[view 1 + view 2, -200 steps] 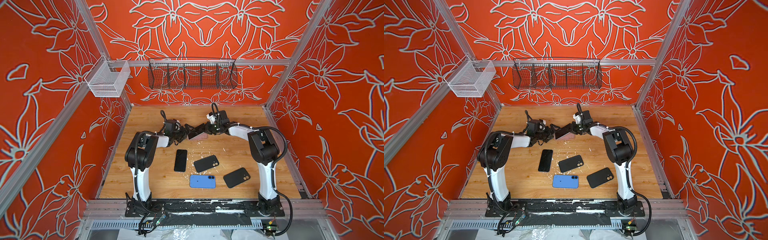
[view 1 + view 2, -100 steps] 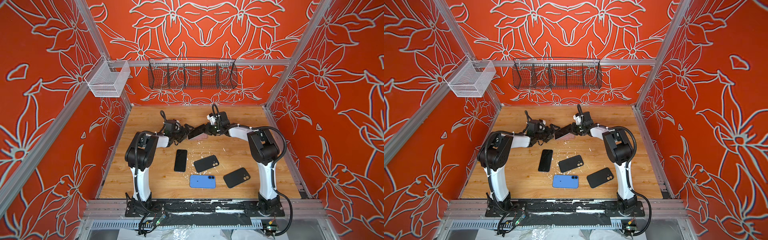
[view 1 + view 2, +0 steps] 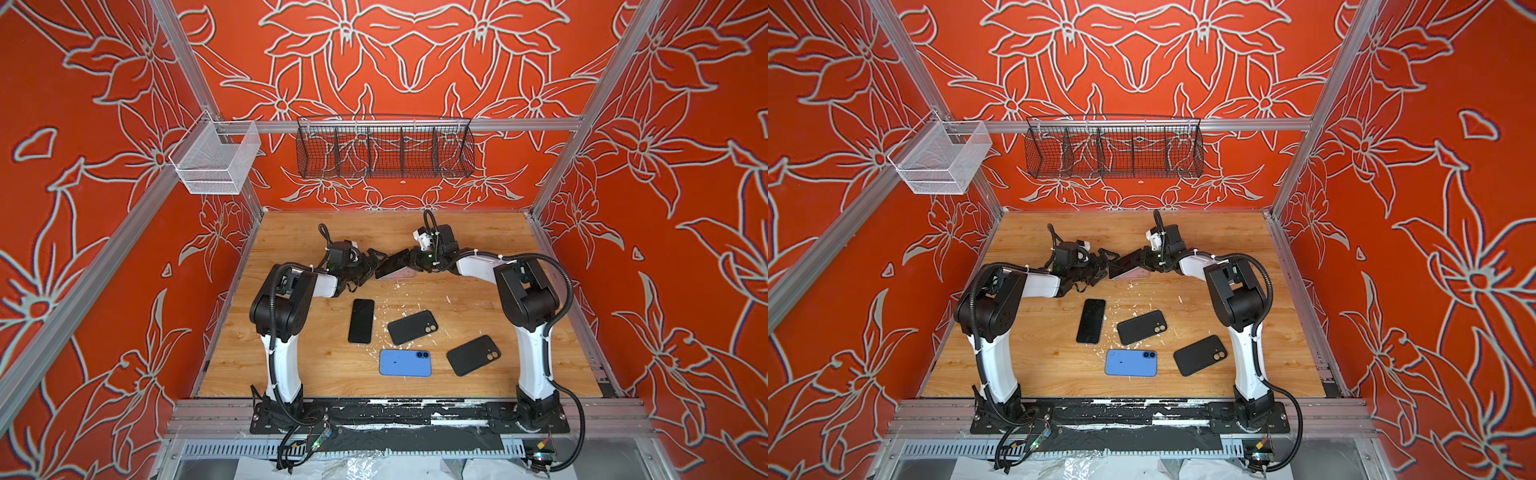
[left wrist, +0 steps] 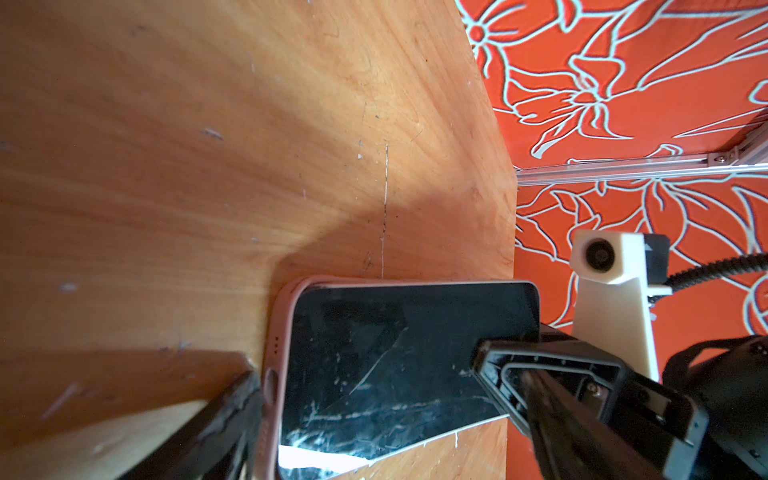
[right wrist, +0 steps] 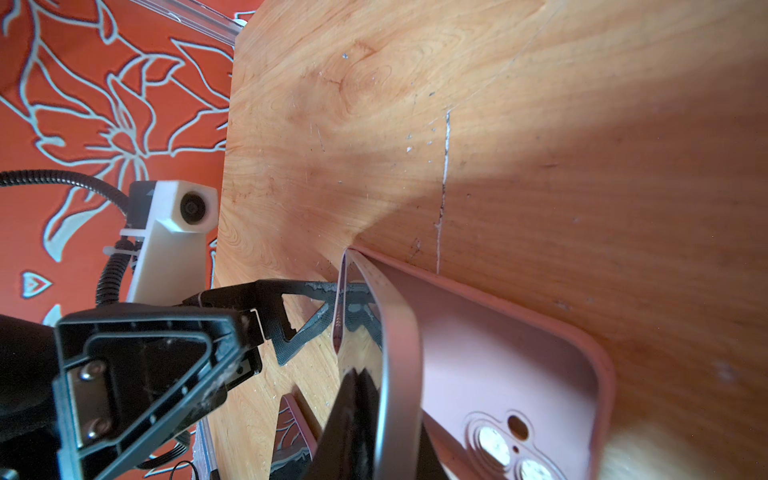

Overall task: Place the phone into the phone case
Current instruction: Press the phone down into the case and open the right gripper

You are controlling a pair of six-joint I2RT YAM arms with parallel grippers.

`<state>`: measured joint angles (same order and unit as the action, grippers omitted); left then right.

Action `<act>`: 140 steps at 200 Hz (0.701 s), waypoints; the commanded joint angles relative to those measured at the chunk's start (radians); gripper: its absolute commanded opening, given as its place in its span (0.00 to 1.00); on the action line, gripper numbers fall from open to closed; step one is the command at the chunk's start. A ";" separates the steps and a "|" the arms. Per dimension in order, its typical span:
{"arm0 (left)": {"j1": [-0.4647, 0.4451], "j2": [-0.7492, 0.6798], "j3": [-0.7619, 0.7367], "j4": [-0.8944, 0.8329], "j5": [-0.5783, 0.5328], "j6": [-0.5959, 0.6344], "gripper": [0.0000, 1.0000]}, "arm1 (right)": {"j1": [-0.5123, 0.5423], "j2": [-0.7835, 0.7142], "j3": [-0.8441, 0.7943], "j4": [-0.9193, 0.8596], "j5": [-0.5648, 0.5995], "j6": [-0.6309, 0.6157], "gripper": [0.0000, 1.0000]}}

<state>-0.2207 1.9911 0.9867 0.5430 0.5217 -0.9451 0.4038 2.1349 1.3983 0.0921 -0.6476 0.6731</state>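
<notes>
CHANGE: you see none; phone stays tilted, one end in pink case, centre of frame | right tool: clamped on phone | left tool: spread wide, empty | seating not done.

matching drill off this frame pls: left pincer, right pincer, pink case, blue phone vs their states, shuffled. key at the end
Things
1. left pincer
2. right pincer
3. pink phone case
4. blue phone

States
A. shut on the black-screened phone, holding it tilted
B. lying flat, camera lenses up, clear of both arms
C. open, at the case's end
D. lying beneath the tilted phone

Pairs: 1-C, 2-A, 3-D, 4-B
</notes>
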 commanded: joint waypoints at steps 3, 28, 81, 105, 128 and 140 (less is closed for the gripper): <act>-0.020 -0.011 -0.029 0.006 0.037 -0.031 0.97 | 0.049 0.034 -0.061 -0.120 0.116 -0.013 0.08; -0.025 -0.021 -0.036 0.014 0.040 -0.040 0.97 | 0.059 0.030 -0.080 -0.125 0.133 -0.007 0.11; -0.038 -0.044 -0.050 0.016 0.034 -0.041 0.97 | 0.072 0.021 -0.120 -0.120 0.165 0.002 0.16; -0.042 -0.051 -0.058 0.023 0.034 -0.044 0.97 | 0.071 0.021 -0.126 -0.136 0.188 -0.011 0.23; -0.043 -0.057 -0.063 0.023 0.035 -0.044 0.97 | 0.072 0.023 -0.123 -0.154 0.196 -0.014 0.25; -0.043 -0.059 -0.063 0.021 0.037 -0.043 0.97 | 0.073 0.022 -0.119 -0.160 0.200 -0.012 0.27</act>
<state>-0.2325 1.9614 0.9375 0.5743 0.5064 -0.9665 0.4362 2.1033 1.3216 0.1173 -0.5224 0.7025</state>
